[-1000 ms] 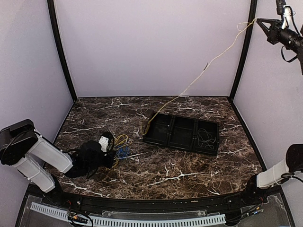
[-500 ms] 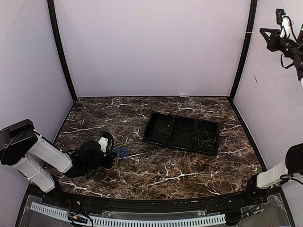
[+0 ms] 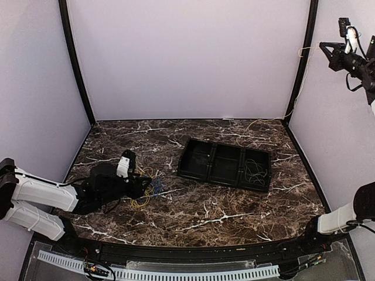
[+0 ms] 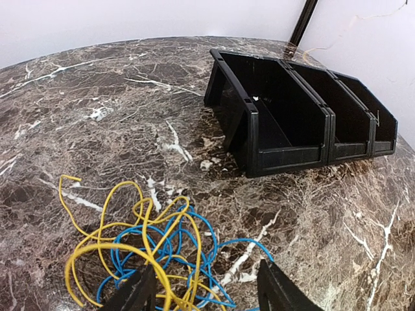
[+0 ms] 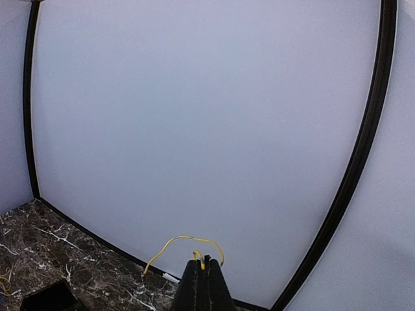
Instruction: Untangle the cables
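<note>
The left gripper (image 4: 206, 293) sat low, fingers spread and released, over the yellow-and-blue tangle (image 4: 139, 243) on the tabletop (image 4: 97, 129) left of the black tray (image 4: 285, 159). High up and well to the right of the tray, the right gripper (image 5: 203, 264) was clenched on a yellow cable (image 5: 185, 238). That strand probably wanted lowering slowly into an empty tray compartment. Its trailing end was too faint to follow.

1. Soft, even light; the walls (image 3: 187, 58) look bright.
2. The dark table (image 3: 222, 211) shines a little.
3. The cables (image 4: 155, 243) drop small soft shadows.
4. The wrist views curve at their edges.
</note>
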Tool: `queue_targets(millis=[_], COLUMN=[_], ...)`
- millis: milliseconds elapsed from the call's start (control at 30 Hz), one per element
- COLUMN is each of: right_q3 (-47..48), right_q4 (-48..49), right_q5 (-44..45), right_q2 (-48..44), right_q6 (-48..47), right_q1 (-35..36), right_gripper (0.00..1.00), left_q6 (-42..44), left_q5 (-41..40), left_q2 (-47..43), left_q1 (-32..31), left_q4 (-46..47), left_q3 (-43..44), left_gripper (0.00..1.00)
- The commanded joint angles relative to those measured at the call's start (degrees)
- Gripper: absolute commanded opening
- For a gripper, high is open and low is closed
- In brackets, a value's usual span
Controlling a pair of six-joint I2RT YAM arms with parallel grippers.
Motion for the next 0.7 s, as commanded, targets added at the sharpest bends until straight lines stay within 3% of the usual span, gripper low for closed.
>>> queue_targets(millis=[0, 667], right_q3=[5.5, 7.9], right_q4=[1.8, 3.3], right_q5=[-4.7, -13.9], right_q2=[0.5, 0.5], right_q6=[3.1, 8.1], right_q1=[-0.2, -0.2], right_gripper=[0.00, 0.00], left_q6=[-2.7, -3.6], left_q5=[-2.5, -7.4], left_q2=[-1.4, -0.5], left_q1=[0.1, 0.1], left_q4=[-6.2, -8.9], left_q3=[2.8, 3.7], left_gripper=[0.57, 0.58])
